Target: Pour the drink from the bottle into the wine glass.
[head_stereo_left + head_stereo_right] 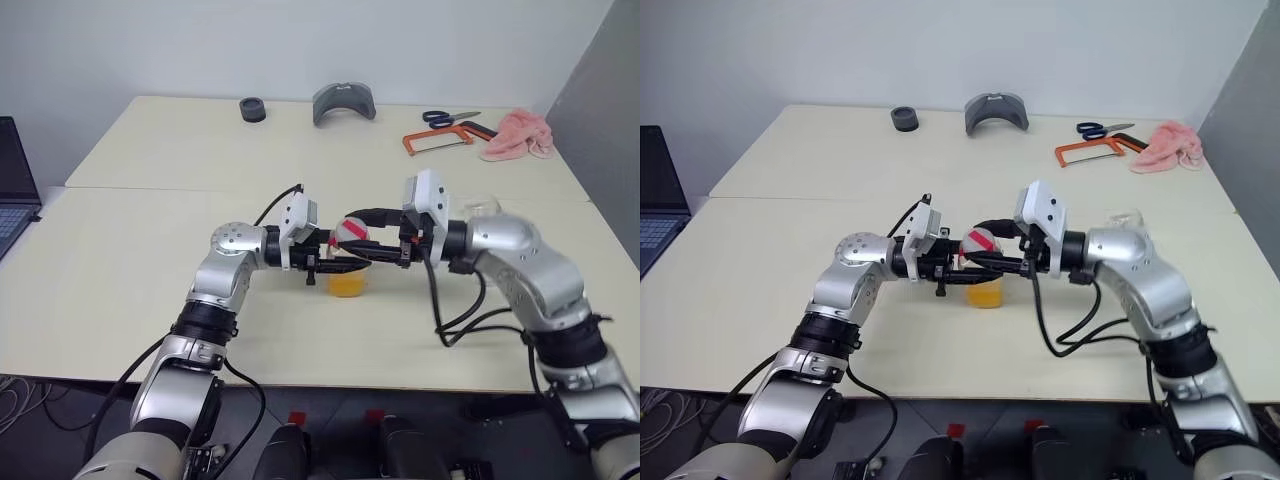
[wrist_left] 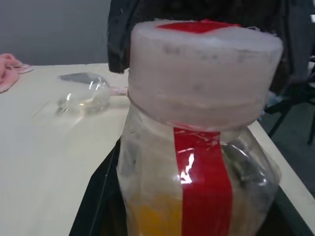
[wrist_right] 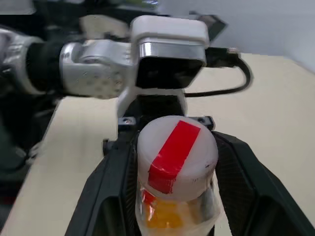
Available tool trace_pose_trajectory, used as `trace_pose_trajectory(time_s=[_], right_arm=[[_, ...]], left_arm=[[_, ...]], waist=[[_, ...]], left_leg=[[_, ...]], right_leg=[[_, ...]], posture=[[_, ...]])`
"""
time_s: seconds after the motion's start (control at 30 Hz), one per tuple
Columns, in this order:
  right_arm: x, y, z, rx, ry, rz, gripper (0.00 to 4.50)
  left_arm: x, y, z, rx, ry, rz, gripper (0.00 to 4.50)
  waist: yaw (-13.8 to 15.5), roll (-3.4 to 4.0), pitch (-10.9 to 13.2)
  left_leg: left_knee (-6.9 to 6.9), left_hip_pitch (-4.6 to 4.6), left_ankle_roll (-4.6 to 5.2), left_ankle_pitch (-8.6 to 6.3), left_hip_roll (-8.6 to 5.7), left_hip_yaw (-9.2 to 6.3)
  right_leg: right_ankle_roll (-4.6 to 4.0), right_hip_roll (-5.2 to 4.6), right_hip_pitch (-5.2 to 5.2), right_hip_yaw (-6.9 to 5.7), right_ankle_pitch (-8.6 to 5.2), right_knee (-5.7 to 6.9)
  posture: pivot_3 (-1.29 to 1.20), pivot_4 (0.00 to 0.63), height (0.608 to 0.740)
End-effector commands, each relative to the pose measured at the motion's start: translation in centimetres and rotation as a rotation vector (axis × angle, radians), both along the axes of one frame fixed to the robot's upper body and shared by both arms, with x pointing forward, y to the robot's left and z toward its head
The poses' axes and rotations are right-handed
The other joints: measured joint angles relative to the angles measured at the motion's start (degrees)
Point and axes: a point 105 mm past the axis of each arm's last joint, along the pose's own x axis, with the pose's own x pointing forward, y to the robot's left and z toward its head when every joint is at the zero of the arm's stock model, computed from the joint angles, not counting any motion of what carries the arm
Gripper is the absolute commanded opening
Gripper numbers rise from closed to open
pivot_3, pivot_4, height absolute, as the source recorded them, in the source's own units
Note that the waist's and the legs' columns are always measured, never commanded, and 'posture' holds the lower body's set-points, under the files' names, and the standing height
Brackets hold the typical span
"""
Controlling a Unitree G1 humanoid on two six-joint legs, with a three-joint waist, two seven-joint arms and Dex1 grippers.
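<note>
1. The left pincer (image 1: 338, 263) reaches in level from the left and is clamped tight on the bottle (image 2: 197, 147). It grips just under the cap and carries the bottle clear above the pale table (image 1: 150, 260). That hold looks meant to steady the body so the other arm can work on the top.

2. Held between the two pincers, the small clear plastic bottle stands roughly upright. A red stripe runs up its side and across the white cap (image 2: 204, 73). The drink (image 1: 348, 285), a translucent orange-yellow, fills only the lowest part and hangs below the left pincer's grip. The cap is on, so nothing can be poured yet.

3. The right pincer (image 3: 177, 142) comes in from the opposite side, facing the left one, and sits astride the cap. Whether it has clamped the cap cannot be told. Its placing suggests the step in hand is unscrewing, with the pour to follow.

4. The wine glass (image 1: 482, 205) sits on the table beyond the right pincer, near that arm's wrist and well apart from the bottle. It is clear and empty. The left wrist view shows its rounded bowl, and the glass lies on its side. The bottle will have to travel across to it once the cap is off.
</note>
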Motion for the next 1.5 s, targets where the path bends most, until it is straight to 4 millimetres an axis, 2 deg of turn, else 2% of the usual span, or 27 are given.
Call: trace_pose_trajectory(time_s=[0.03, 0.1, 0.2, 0.23, 0.37, 0.47, 0.53, 0.67, 0.83, 1.3, 1.4, 1.5], right_arm=[[-0.9, 0.2, 1.1, -0.047, -0.044, 0.124, 1.88], [-1.2, -0.6, 0.8, -0.064, -0.01, 0.117, 1.88], [-0.1, -1.6, 1.6, 0.044, -0.046, -0.033, 1.88], [0.1, -2.0, 1.9, 0.078, -0.058, -0.073, 2.6], [-0.9, -3.3, 2.4, 0.19, -0.096, -0.225, 3.88], [-2.4, -3.2, 2.2, 0.265, -0.066, -0.323, 3.88], [-2.5, -2.9, 2.0, 0.348, -0.053, -0.455, 3.88], [-3.2, -1.4, 0.8, 0.405, -0.017, -0.595, 3.88], [-2.1, -0.8, 0.2, 0.418, -0.086, -0.762, 3.88], [-0.9, -0.3, 0.1, 0.457, -0.078, -0.816, 3.88], [-0.9, -0.2, 0.0, 0.452, -0.077, -0.806, 3.28], [-1.1, 0.1, -0.1, 0.444, -0.074, -0.779, 2.34]], left_arm=[[-0.3, -0.9, 1.6, -0.029, -0.019, -0.035, 1.71], [-0.4, -1.0, 1.7, -0.043, -0.016, -0.026, 1.71], [-0.5, -1.3, 1.6, -0.066, -0.003, -0.008, 1.71], [-0.6, -1.3, 1.6, -0.073, 0.001, -0.002, 1.71], [-0.5, -1.7, 1.5, -0.1, 0.017, 0.025, 1.71], [0.0, -1.8, 1.6, -0.117, 0.012, 0.061, 1.71], [0.4, -1.9, 1.6, -0.121, 0.004, 0.082, 1.71], [1.1, -2.2, 1.8, -0.136, -0.018, 0.108, 1.71], [1.5, -2.6, 1.9, -0.137, -0.035, 0.11, 1.71], [1.7, -2.4, 1.4, -0.122, -0.044, 0.119, 1.71], [1.8, -2.3, 1.3, -0.12, -0.044, 0.124, 1.71], [1.8, -2.2, 1.2, -0.117, -0.044, 0.126, 1.71]], waist=[[-0.07, 0.0, 0.0], [-0.04, 0.0, 0.0], [0.21, 0.0, 0.0], [0.27, 0.0, 0.0], [0.37, 0.0, 0.0], [0.35, 0.0, 0.0], [0.24, 0.01, -0.01], [0.21, 0.02, -0.01], [0.3, 0.02, -0.01], [0.25, 0.02, -0.01], [0.24, 0.02, -0.01], [0.23, 0.02, -0.01]], left_leg=[[0.0, 0.0, 0.0, 0.0, 0.03, -0.03], [-0.02, 0.0, 0.0, 0.0, 0.09, -0.12], [0.01, -0.1, -0.01, 0.01, 0.11, -0.28], [0.02, -0.11, -0.01, 0.01, 0.12, -0.29], [0.03, -0.14, -0.02, 0.01, 0.13, -0.34], [0.02, -0.16, -0.03, 0.01, 0.13, -0.37], [0.01, -0.13, -0.02, 0.01, 0.13, -0.32], [0.02, -0.1, -0.04, 0.02, 0.11, -0.31], [0.03, -0.1, -0.09, 0.05, 0.02, -0.29], [0.01, -0.09, -0.03, 0.02, 0.0, -0.27], [0.01, -0.09, -0.03, 0.02, 0.0, -0.27], [0.01, -0.09, -0.03, 0.02, 0.0, -0.27]], right_leg=[[0.0, 0.0, 0.0, -0.02, 0.0, 0.0], [-0.01, -0.03, 0.0, -0.02, 0.0, 0.0], [-0.01, -0.14, -0.04, -0.02, 0.0, -0.02], [-0.01, -0.16, -0.04, -0.02, 0.0, -0.03], [-0.01, -0.22, -0.05, -0.02, 0.0, -0.01], [-0.01, -0.22, -0.06, -0.03, 0.0, -0.01], [-0.01, -0.2, -0.06, 0.0, 0.0, 0.01], [-0.01, -0.13, -0.06, 0.01, 0.0, 0.09], [0.0, -0.11, -0.06, 0.02, 0.0, 0.07], [0.0, -0.07, -0.06, 0.02, 0.0, 0.07], [0.0, -0.07, -0.06, 0.02, 0.0, 0.07], [0.0, -0.07, -0.06, 0.02, 0.0, 0.07]], posture=[[0.0, 0.15, 0.74], [0.0, 0.15, 0.74], [0.0, 0.15, 0.74], [0.0, 0.15, 0.74], [0.0, 0.15, 0.74], [0.0, 0.15, 0.74], [0.0, 0.15, 0.74], [0.0, 0.15, 0.74], [0.0, 0.15, 0.74], [0.0, 0.15, 0.74], [0.0, 0.15, 0.74], [0.0, 0.15, 0.74]])
